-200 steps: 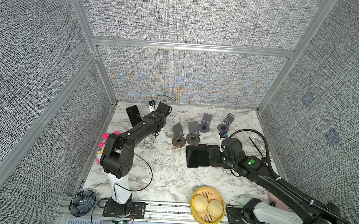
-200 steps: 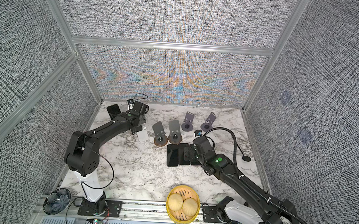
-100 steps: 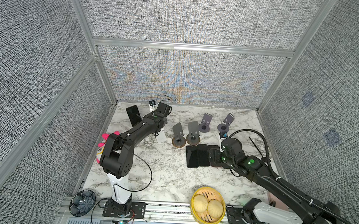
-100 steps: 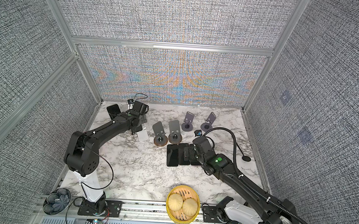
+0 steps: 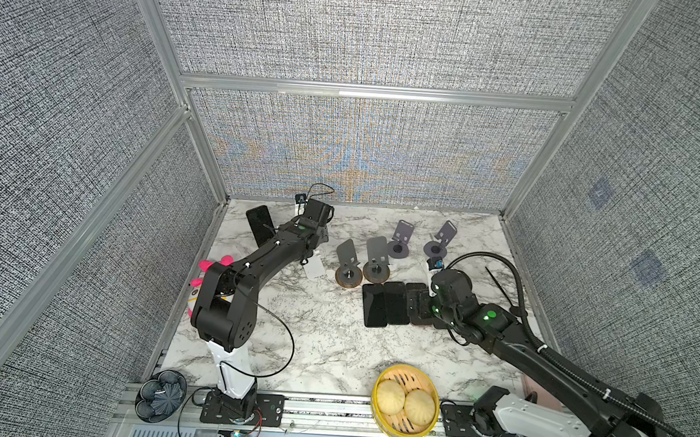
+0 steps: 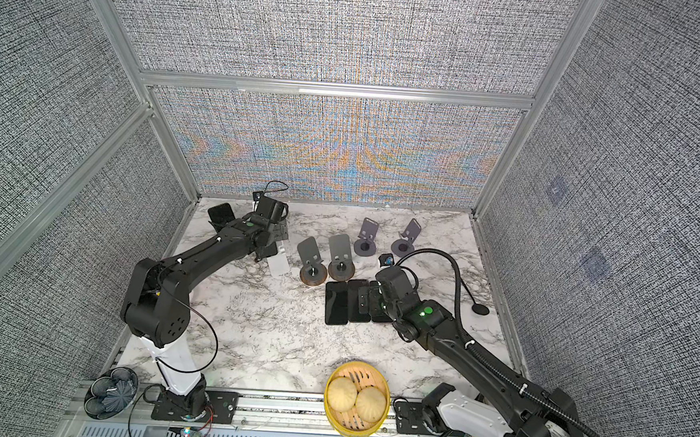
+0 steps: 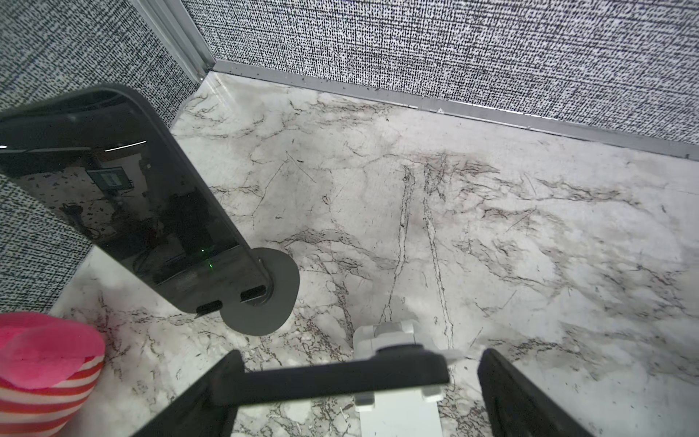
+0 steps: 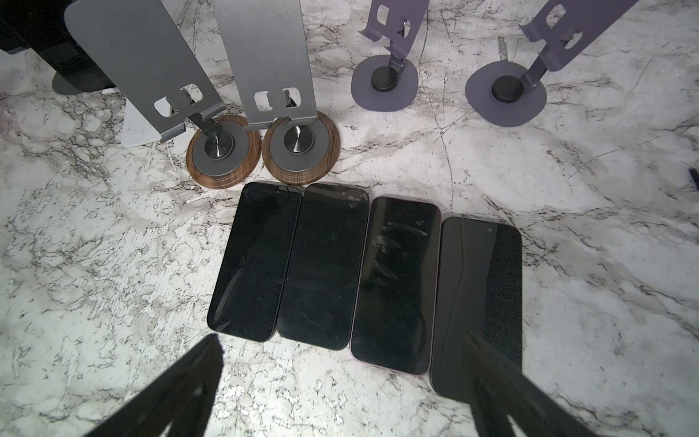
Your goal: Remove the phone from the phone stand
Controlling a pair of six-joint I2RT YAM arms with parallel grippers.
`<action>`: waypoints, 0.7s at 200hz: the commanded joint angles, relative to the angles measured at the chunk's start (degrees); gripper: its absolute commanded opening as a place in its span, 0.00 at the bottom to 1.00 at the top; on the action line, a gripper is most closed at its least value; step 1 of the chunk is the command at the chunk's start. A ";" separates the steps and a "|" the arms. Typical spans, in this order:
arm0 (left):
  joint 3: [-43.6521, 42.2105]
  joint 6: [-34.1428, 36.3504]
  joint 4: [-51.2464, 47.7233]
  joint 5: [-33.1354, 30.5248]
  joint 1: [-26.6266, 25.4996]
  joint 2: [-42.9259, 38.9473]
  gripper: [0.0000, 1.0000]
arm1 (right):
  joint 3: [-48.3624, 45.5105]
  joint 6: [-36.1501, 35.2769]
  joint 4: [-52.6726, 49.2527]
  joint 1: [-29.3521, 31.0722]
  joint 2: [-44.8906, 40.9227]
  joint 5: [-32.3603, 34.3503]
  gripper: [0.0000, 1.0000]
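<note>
Phone (image 7: 125, 196) is leaning back on its grey stand (image 7: 264, 299) in the far left corner. Its long axis is tilting up toward the left wall, with the screen facing the left gripper (image 7: 359, 355), whose jaws are spread wide, near it but not touching. Right gripper (image 8: 344, 340) is hovering, jaws apart too, over four flat phones (image 8: 321, 265). Yellow steamer (image 5: 401, 435) is holding two buns (image 5: 390, 397).

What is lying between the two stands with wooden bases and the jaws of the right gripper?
Four dark phones lie there, flat and side by side; the right wrist view shows them.
</note>
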 commanded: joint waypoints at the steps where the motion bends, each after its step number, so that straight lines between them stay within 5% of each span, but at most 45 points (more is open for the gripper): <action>1: -0.50 1.33 1.61 1.48 0.44 -0.50 0.97 | 0.36 0.10 0.40 0.03 0.29 0.25 0.98; 140: -1.91 3.26 5.76 3.27 1.94 0.30 0.93 | 1.42 0.35 0.04 0.08 2.27 -0.05 0.98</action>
